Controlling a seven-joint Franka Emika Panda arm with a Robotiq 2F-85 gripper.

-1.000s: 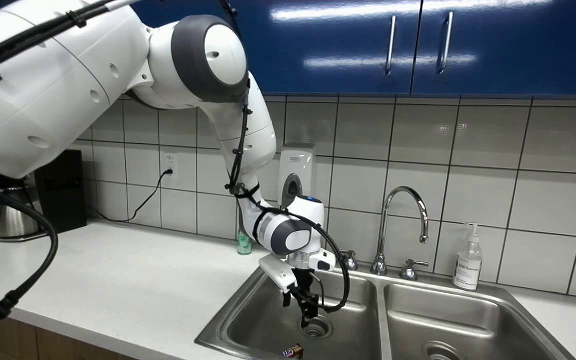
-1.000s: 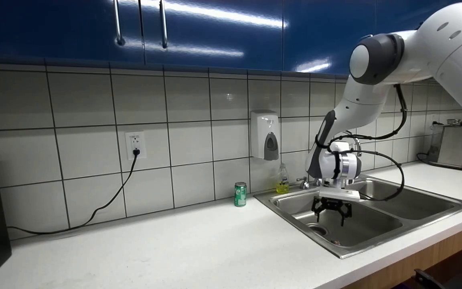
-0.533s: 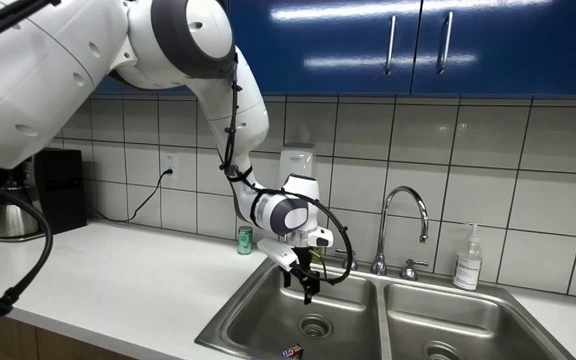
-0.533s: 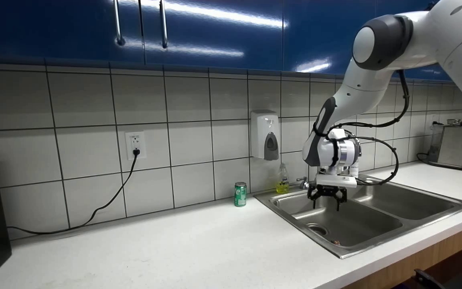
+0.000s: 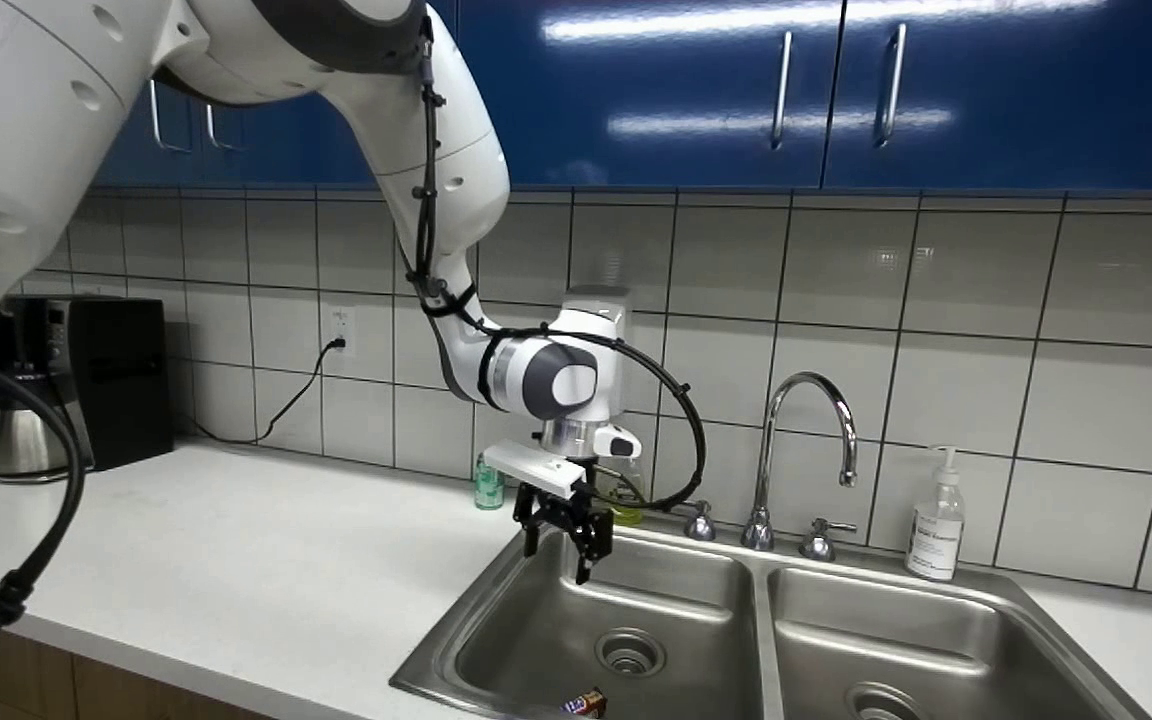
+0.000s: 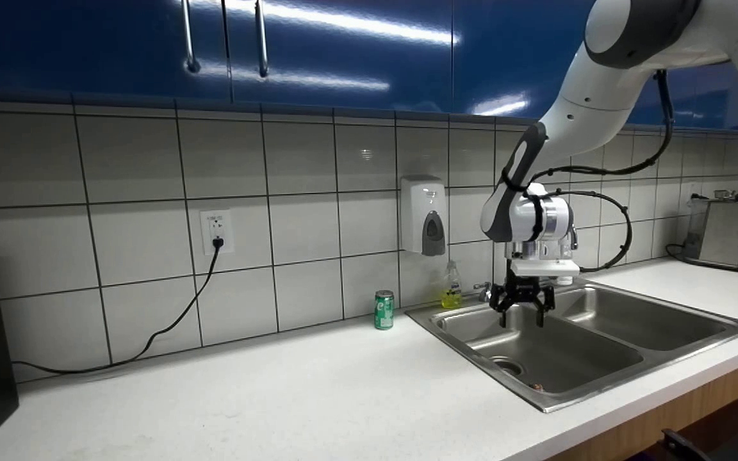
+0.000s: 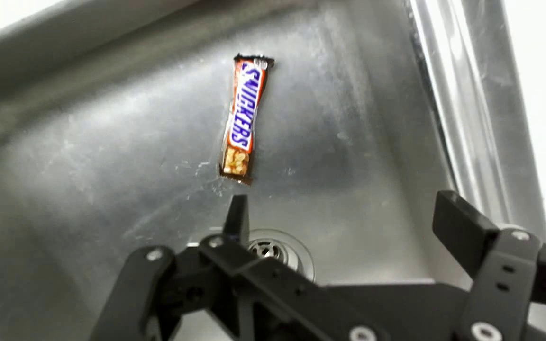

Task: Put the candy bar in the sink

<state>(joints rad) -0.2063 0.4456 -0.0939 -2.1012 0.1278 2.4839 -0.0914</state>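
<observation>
Candy bar (image 7: 245,116) lies inside sink (image 5: 764,630); gripper (image 6: 521,321), spread and empty, hangs above sink. Placement appears complete; withdrawal advised.

From just behind my fingers (image 7: 465,232), the wrist view looks down close into one basin (image 7: 339,156) of the sink (image 7: 505,109). Both exterior views stand farther back, facing the tiled wall (image 6: 305,224) aslant from opposing angles, sharing my arm (image 5: 466,120), the sink and the green can (image 6: 384,310).
</observation>
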